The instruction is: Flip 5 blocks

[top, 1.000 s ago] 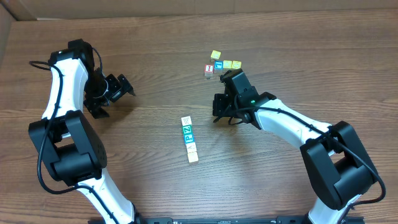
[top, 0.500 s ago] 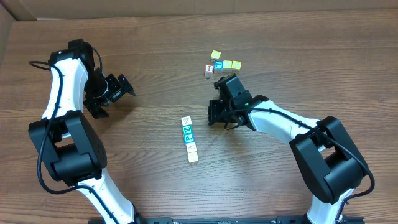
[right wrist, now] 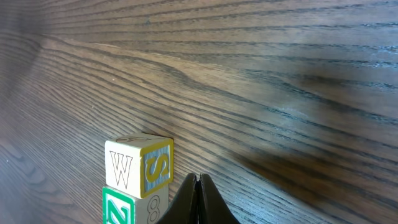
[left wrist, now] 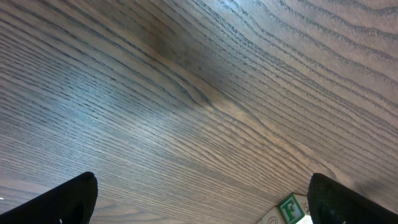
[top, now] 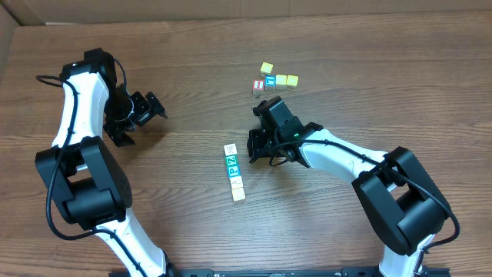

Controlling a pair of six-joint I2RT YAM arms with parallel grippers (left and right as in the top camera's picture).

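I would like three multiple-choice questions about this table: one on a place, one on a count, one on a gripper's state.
1. The green Z block lies: A) alone; B) beside the blue P block; C) atop another block.
2. The row of blocks holds: A) three; B) five; C) seven.
3. The right gripper is: A) wide open; B) holding a block; C) shut.
Answers: 1 B, Z and P are neighbours in the row; 2 B, five lie end to end; 3 C, its fingers meet with nothing between.

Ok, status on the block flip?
Left gripper open, off at left. Right gripper shut, low beside the blocks, at the row's far end. Nothing between.
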